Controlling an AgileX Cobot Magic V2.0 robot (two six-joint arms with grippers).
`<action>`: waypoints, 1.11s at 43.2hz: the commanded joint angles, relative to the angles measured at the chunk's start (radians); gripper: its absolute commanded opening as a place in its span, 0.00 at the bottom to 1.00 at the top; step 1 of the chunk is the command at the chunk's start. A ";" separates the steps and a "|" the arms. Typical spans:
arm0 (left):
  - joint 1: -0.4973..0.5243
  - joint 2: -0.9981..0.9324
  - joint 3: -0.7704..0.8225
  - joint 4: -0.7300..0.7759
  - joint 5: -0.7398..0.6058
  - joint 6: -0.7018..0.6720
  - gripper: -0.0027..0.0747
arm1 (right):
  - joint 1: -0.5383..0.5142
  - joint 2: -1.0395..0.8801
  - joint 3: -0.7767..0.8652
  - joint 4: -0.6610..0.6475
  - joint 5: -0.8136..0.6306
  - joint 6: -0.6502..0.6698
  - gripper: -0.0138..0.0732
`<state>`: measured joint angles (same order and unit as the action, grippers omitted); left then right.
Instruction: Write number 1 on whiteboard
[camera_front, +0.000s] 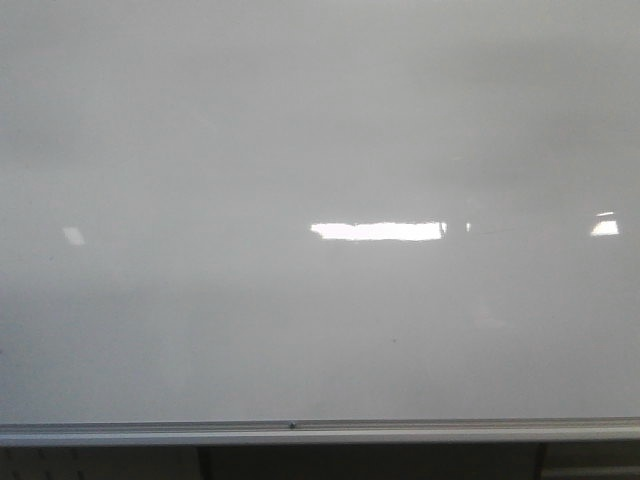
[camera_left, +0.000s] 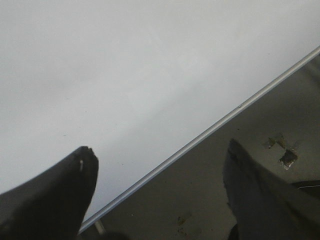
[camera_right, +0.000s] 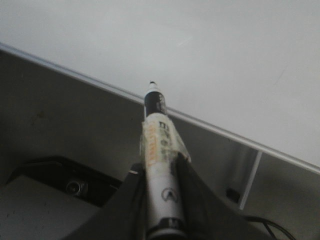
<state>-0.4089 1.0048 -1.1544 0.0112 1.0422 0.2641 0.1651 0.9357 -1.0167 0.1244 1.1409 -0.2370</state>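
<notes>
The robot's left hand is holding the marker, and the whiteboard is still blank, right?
Not quite. The right hand holds the marker, as the right wrist view shows. In the left wrist view the left hand is open, with nothing between its fingers. You are right about the whiteboard: the front view shows no stroke on it, only bright reflections.

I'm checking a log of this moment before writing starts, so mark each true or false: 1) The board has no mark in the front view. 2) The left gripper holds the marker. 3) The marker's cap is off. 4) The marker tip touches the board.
1) True: the whiteboard shows only reflections.
2) False: the left gripper is open and empty; the right gripper holds the marker.
3) True: the bare tip shows.
4) False: the tip is still clear of the board, near its metal edge.
</notes>
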 joint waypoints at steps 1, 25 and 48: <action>0.004 -0.015 -0.025 -0.011 -0.071 -0.011 0.70 | 0.043 -0.014 -0.003 -0.018 -0.020 -0.027 0.16; 0.004 -0.015 -0.025 -0.011 -0.071 -0.011 0.70 | 0.067 0.085 -0.002 -0.235 -0.467 0.479 0.16; 0.004 -0.015 -0.025 -0.011 -0.075 -0.011 0.70 | -0.014 0.213 -0.010 -0.316 -0.660 0.613 0.16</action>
<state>-0.4089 1.0048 -1.1544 0.0112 1.0317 0.2641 0.1628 1.1620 -0.9914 -0.1738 0.5733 0.3729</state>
